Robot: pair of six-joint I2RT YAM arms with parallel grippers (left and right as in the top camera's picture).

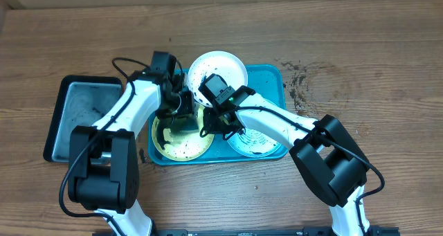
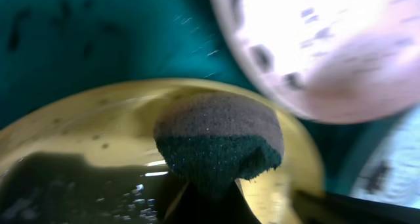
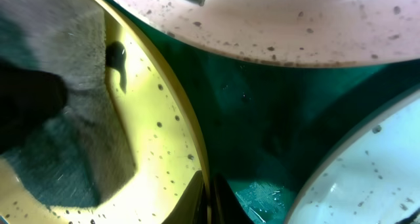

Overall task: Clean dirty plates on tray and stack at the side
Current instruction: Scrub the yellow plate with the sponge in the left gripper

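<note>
While barely into job, holds sponge (image 2: 220,142) over yellow plate (image 1: 176,144) on tray (image 1: 273,80), left tool (image 2: 209,191) clamped tight on it; pinches same plate's rim in closed right tool (image 3: 209,194). Leaves white plate (image 1: 228,66), mint plate (image 1: 261,144) speckled; no stack aside.

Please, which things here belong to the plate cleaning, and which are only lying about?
Job: white plate, yellow-green plate, mint plate, turquoise tray, sponge.
Lying about: black tray, dirt specks outside the turquoise tray.

Three plates (image 1: 220,68) (image 1: 183,147) (image 1: 259,144), two trays (image 1: 270,80) (image 1: 83,101), one sponge (image 2: 220,142) — two arms (image 1: 135,104) (image 1: 277,118).
</note>
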